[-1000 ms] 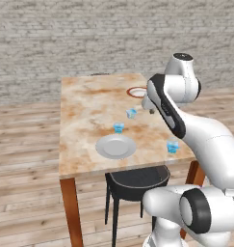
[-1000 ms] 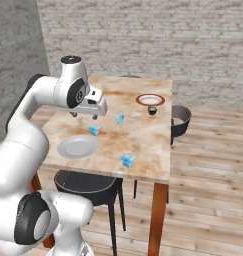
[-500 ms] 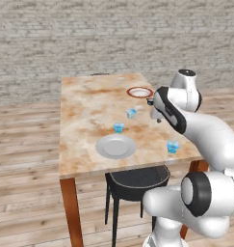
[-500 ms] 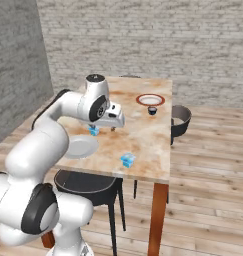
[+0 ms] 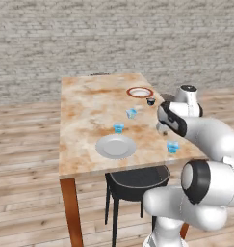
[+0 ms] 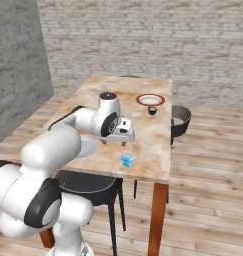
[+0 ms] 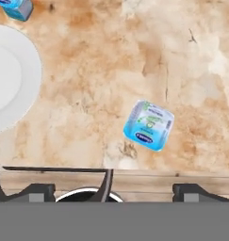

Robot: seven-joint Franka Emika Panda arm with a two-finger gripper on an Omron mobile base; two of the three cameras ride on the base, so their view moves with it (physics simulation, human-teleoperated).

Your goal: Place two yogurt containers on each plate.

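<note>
My gripper [image 7: 113, 190] hangs open above the marble table [image 7: 111, 56], near its front edge, with nothing between its fingertips [image 7: 38, 191]. One light-blue yogurt container [image 7: 149, 125] lies on the table just ahead of the gripper, a little to the right. It also shows near the table's front right corner [image 5: 173, 146] [image 6: 127, 159], close to the gripper [image 5: 161, 129] [image 6: 114, 142]. Two more yogurt containers [image 5: 119, 128] [image 5: 131, 113] stand mid-table. The plain grey plate [image 5: 115, 146] [image 7: 12, 80] is bare. The red-rimmed plate [image 5: 140, 91] [image 6: 150, 99] sits at the far right.
A small dark cup [image 5: 150, 101] [image 6: 152, 110] stands beside the red-rimmed plate. A black stool [image 5: 137, 178] is tucked under the table's front edge, and another dark chair [image 6: 180, 119] stands at the table's right side. A brick wall runs behind.
The arm has swung right and toward the table's front edge, bringing the gripper over the yogurt container near the front right corner. The jaws have stayed about as wide open.
</note>
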